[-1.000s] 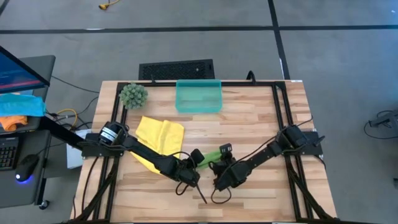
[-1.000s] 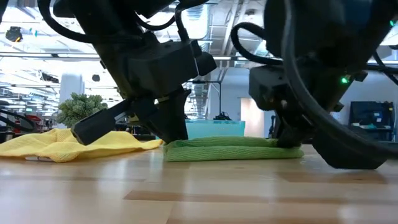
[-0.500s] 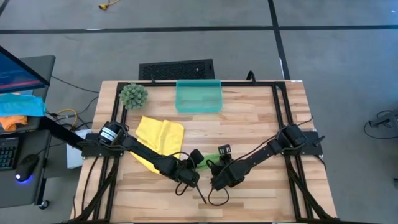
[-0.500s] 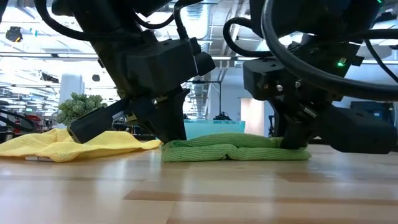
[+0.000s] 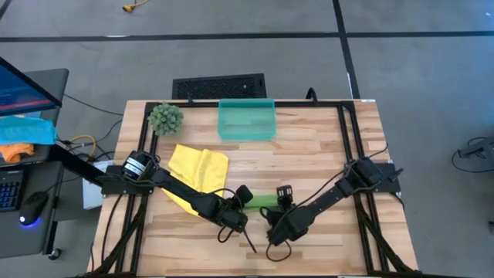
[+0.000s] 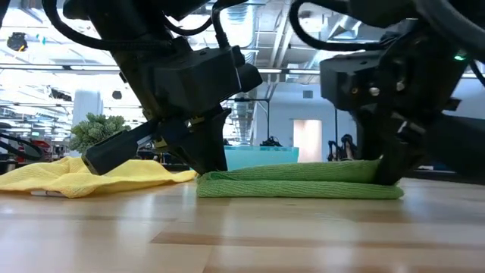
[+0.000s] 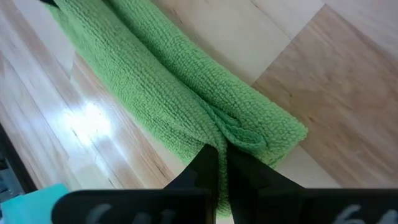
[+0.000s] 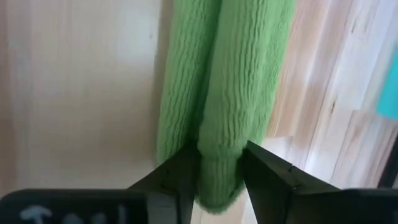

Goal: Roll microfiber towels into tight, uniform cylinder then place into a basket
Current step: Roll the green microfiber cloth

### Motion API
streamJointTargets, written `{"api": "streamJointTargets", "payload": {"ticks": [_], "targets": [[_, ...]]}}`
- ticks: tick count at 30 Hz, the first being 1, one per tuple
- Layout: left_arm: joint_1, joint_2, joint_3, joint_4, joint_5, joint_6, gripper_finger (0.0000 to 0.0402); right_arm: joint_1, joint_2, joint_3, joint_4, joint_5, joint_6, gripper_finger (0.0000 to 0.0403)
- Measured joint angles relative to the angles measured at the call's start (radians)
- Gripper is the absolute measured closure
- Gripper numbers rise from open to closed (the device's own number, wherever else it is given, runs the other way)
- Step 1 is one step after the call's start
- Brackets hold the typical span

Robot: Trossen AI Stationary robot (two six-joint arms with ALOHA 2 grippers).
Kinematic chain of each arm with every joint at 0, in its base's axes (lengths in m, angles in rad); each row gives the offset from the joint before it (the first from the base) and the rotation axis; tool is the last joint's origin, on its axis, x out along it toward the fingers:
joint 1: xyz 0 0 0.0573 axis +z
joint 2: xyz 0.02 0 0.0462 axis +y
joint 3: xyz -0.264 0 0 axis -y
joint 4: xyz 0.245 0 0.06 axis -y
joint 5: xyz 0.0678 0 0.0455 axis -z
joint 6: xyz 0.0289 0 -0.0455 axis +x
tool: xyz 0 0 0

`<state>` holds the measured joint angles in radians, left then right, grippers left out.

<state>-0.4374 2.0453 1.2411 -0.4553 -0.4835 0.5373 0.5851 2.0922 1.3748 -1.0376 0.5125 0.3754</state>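
The lime green towel [image 6: 299, 180], folded into a long flat strip, lies on the table [image 5: 324, 147] near its front middle. Its left end is pinched by the left end effector [image 7: 217, 163], and the right end effector [image 8: 217, 163] is closing around its right end. The yellow towel [image 5: 198, 170] is spread at the left, and the basket [image 5: 246, 120] stands at the far edge.

Two towels are lying on the table [image 5: 309, 147]: one yellow towel [image 5: 199, 168] and one green towel [image 6: 299, 180], the green one rolled into a long strip. One basket [image 5: 246, 120] is sitting at the table's far edge, and one plant ball [image 5: 165, 117] is standing just left of the basket. Two arms are reaching over the table, each carrying one gripper: the left gripper [image 7: 216, 177] is pinching one end of the green towel, and the right gripper is closing around the other. Beyond the table's left side, one blue cloth [image 5: 27, 128] is lying over one orange cloth [image 5: 14, 151].
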Motion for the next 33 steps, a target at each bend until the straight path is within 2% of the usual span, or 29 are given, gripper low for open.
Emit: {"api": "streamJointTargets", "payload": {"ticks": [7, 12, 17, 21, 24, 30, 33], "targets": [[0.000, 0.000, 0.000, -0.001, 0.000, 0.000, 0.0395, 0.038, -0.016, -0.002, -0.113, 0.017, 0.148, 0.0270], [0.000, 0.000, -0.001, -0.001, 0.000, 0.001, 0.0395, 0.087, -0.075, -0.002, -0.185, 0.038, 0.307, 0.0279], [0.000, 0.000, -0.001, 0.000, 0.000, 0.005, 0.0395, 0.126, -0.188, -0.009, -0.185, 0.204, 0.453, 0.0291], [0.000, 0.000, -0.001, 0.001, -0.017, 0.006, 0.0395, 0.081, -0.260, -0.034, -0.124, 0.301, 0.518, 0.0308], [-0.001, 0.000, -0.001, 0.001, -0.021, 0.006, 0.0395, 0.020, -0.291, -0.075, 0.007, 0.276, 0.448, 0.0328], [-0.001, 0.000, -0.001, 0.001, -0.023, -0.001, 0.0395, -0.092, -0.299, -0.137, 0.268, 0.096, 0.238, 0.0379], [-0.001, 0.000, -0.001, 0.001, -0.023, -0.004, 0.0395, -0.125, -0.299, -0.142, 0.345, 0.019, 0.175, 0.0396]]}}
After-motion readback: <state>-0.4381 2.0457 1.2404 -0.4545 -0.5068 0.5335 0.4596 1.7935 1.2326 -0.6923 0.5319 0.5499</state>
